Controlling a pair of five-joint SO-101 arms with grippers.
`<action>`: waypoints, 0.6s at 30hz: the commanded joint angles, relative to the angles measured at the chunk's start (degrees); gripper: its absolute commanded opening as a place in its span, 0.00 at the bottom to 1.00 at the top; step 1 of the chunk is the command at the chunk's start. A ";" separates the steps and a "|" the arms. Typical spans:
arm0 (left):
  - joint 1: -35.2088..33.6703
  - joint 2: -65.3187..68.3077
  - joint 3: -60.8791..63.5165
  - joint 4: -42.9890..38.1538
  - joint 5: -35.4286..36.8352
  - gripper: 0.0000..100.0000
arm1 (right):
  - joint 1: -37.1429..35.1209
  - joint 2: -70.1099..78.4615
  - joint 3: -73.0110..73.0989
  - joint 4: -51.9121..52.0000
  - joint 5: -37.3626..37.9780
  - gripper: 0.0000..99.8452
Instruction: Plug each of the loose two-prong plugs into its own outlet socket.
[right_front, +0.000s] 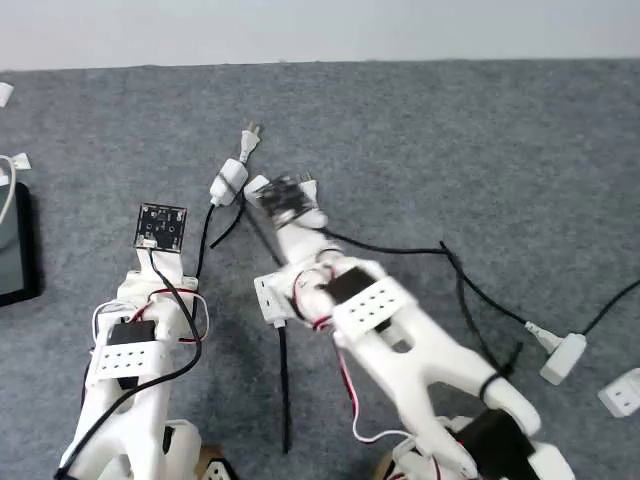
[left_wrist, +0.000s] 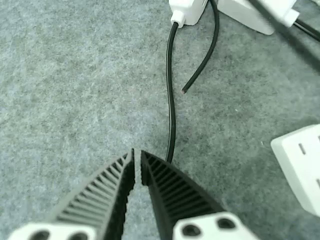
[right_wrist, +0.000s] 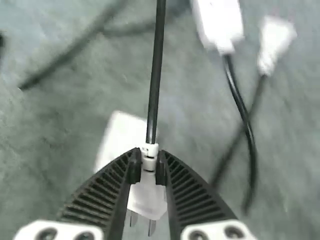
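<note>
A grey mat (right_front: 450, 150) covers the whole table. Nearest, the left pincer (left_wrist: 136, 156) hangs low over bare mat with its ribbed jaws pressed almost together and nothing between them. A black cord (left_wrist: 171, 100) runs just beside one fingertip.

The right pincer (right_wrist: 146, 157) is clamped on a white two-prong plug (right_wrist: 145, 197), with the prongs pointing back towards the wrist and the plug's cord leading away. A white socket block (right_wrist: 117, 137) lies on the mat under it.

Farther out lie a second socket block (right_front: 228, 182) and, just beyond it, a loose plug (right_front: 249, 138), near each other but apart.

Two more white blocks (right_front: 563, 358) sit by the right edge, and a dark slab (right_front: 12, 245) sits at the left edge. The mat is open beyond the cords up to a pale wall (right_front: 320, 30).
</note>
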 joint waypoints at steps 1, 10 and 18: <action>-0.53 -1.41 -0.75 -1.41 0.44 0.02 | 7.25 -5.14 -2.29 5.67 -2.64 0.01; -0.53 -1.41 -0.75 -1.41 0.44 0.02 | 14.90 -8.40 5.80 5.93 -2.73 0.01; -0.53 -1.41 -0.75 -1.41 0.44 0.02 | 22.90 -3.03 7.74 7.16 2.73 0.03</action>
